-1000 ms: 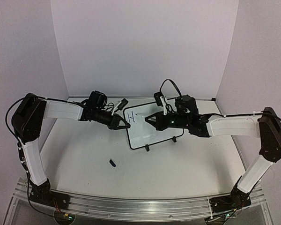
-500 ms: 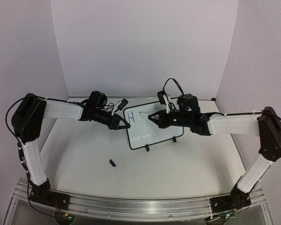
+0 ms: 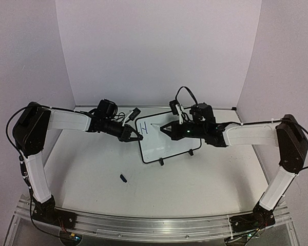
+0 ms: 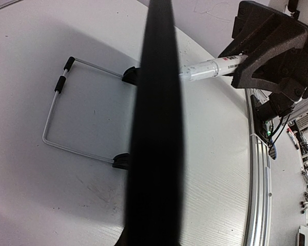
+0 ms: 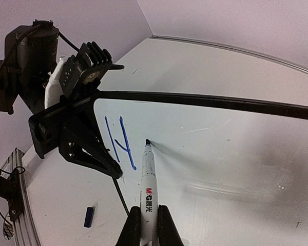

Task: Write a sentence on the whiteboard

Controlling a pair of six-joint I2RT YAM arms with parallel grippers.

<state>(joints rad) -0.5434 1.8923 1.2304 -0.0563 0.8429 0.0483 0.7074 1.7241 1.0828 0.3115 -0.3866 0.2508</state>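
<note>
The whiteboard [image 3: 169, 146] stands tilted on its wire stand [image 4: 66, 118] mid-table, with its black frame edge [image 4: 156, 128] crossing the left wrist view. My left gripper [image 3: 137, 137] is shut on the board's left edge [image 5: 100, 154]. My right gripper [image 5: 146, 228] is shut on a white marker [image 5: 149, 189]. The marker's blue tip [image 5: 147, 142] rests at the board's surface, just right of a blue letter H [image 5: 118, 143], the only writing of the sentence that shows. The marker [image 4: 210, 68] and the right gripper [image 4: 272, 46] also show from beside the board.
A small blue marker cap [image 3: 123, 178] lies on the table in front of the board and appears again as the cap [image 5: 89, 217] in the right wrist view. Cables run off both wrists near the back wall [image 3: 159, 51]. An aluminium rail [image 3: 154, 225] lines the near edge.
My right gripper nudged the marker slightly right, then back left beside the H. The left gripper and the board have stayed still.
</note>
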